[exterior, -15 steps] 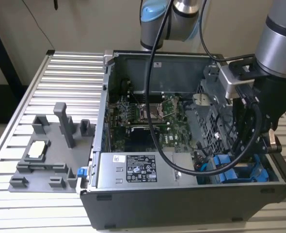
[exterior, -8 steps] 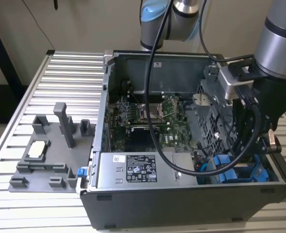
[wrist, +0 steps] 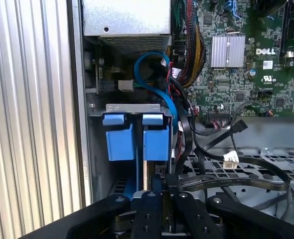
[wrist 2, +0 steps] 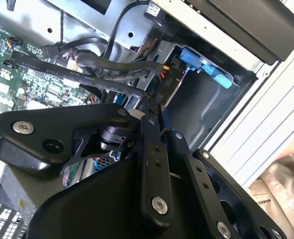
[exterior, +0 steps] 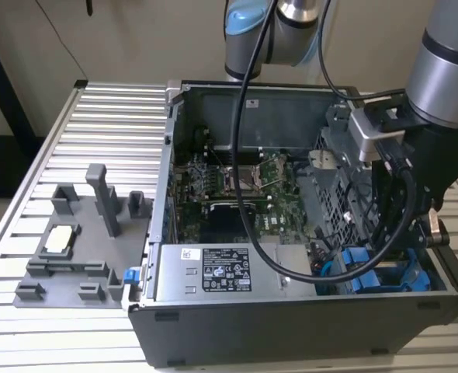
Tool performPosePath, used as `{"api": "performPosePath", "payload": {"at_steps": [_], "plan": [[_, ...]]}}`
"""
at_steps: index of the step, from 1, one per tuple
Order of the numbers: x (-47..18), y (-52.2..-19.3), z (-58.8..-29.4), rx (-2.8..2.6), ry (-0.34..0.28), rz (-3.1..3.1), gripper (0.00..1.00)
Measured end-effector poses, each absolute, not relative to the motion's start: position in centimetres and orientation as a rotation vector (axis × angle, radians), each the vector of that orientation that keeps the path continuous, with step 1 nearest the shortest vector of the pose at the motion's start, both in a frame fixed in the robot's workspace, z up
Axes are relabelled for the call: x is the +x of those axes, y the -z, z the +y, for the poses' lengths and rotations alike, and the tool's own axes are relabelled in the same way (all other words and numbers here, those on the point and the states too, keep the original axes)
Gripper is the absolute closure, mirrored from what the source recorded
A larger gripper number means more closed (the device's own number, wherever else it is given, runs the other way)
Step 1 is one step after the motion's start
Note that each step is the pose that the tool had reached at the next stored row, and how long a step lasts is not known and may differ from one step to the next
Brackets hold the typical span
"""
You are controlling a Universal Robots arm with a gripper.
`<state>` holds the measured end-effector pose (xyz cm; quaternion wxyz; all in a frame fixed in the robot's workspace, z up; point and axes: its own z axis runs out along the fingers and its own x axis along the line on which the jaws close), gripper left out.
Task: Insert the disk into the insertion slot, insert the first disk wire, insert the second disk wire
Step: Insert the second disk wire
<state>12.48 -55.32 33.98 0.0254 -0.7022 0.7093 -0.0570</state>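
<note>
Disk (wrist: 156,142) already sits in the insertion slot (wrist: 132,107); gripper (wrist: 159,191) at its 6 o'clock, pinched narrow around a black wire (wrist: 226,180).

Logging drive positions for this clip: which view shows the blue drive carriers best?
The first wrist view: both blue drive carriers sit side by side under the grey bay's edge. The exterior view shows them partly behind cables; the second wrist view catches one blue tab.
</note>
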Motion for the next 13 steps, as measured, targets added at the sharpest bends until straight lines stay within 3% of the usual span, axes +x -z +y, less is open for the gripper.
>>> {"api": "performPosePath", "payload": {"at_steps": [10,11,13], "plan": [[12.47,-33.47,-55.33,-2.176,0.190,2.197,0.84],[12.47,-33.47,-55.33,-2.176,0.190,2.197,0.77],[12.47,-33.45,-55.36,-2.176,0.189,2.197,0.77]]}}
